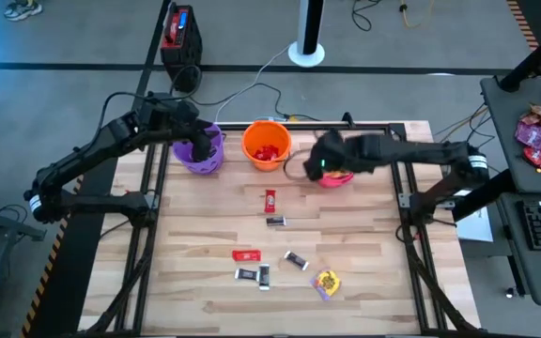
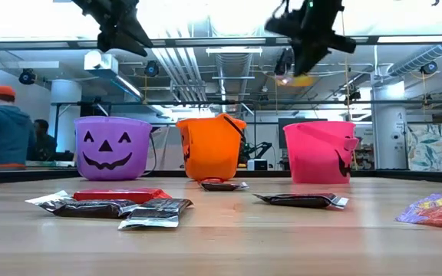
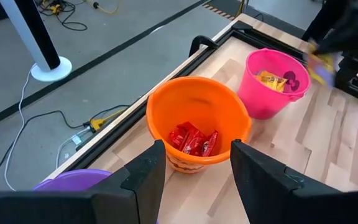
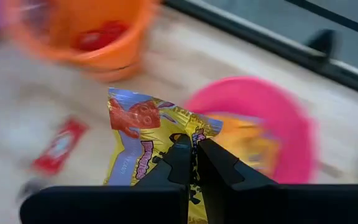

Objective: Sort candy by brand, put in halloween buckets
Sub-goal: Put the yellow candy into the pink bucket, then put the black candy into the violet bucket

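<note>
Yellow packet [image 4: 151,149] clamped in my right gripper [image 4: 194,163], seen from the right wrist just short of the pink bucket [image 4: 272,124]; best to carry on until squarely over its mouth before letting go. High view: my left gripper [image 1: 198,141] hangs over the purple bucket [image 1: 200,160], loose candy [image 1: 272,199] lying mid-table with open board around. Left wrist: those fingers [image 3: 143,174] are apart, holding nothing; orange bucket [image 3: 197,115] beyond them.
</note>
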`<state>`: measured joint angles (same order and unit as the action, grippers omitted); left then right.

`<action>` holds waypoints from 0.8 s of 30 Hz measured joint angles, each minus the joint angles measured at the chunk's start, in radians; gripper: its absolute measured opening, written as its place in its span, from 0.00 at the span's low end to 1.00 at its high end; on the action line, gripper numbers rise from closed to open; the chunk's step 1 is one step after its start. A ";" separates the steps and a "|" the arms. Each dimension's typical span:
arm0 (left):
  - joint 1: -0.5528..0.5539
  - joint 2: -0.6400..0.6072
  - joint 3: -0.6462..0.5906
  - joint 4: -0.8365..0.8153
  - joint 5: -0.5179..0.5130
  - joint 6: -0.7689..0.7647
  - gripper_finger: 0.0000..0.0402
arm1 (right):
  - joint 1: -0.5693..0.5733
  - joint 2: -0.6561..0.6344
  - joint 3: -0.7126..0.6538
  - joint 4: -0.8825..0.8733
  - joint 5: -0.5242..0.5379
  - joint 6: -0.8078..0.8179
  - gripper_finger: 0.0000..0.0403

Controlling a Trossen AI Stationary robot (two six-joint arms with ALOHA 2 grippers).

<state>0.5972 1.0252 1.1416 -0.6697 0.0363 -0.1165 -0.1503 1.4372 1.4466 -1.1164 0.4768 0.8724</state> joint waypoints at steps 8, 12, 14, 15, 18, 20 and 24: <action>-0.022 -0.027 0.000 -0.008 0.002 -0.034 0.41 | -0.182 0.038 -0.027 -0.069 -0.054 -0.031 0.04; -0.039 -0.042 0.000 -0.013 0.002 -0.045 0.41 | -0.206 0.065 -0.027 -0.072 -0.078 -0.054 0.11; -0.048 -0.046 0.000 -0.016 0.002 -0.050 0.41 | -0.214 0.080 -0.027 -0.084 -0.087 -0.050 0.17; -0.050 -0.047 0.000 -0.021 0.002 -0.050 0.41 | -0.219 0.087 -0.027 -0.090 -0.092 -0.048 0.20; -0.060 -0.048 0.000 -0.037 0.002 -0.050 0.41 | -0.231 0.096 -0.027 -0.089 -0.106 -0.056 0.28; -0.065 -0.048 0.000 -0.052 0.002 -0.050 0.41 | -0.232 0.097 -0.027 -0.089 -0.109 -0.064 0.32; -0.076 -0.051 0.000 -0.094 0.002 -0.039 0.41 | -0.189 0.068 -0.028 -0.058 -0.127 -0.087 0.38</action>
<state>0.5212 0.9746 1.1419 -0.7633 0.0383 -0.1556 -0.3390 1.5050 1.4189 -1.1740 0.3497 0.7854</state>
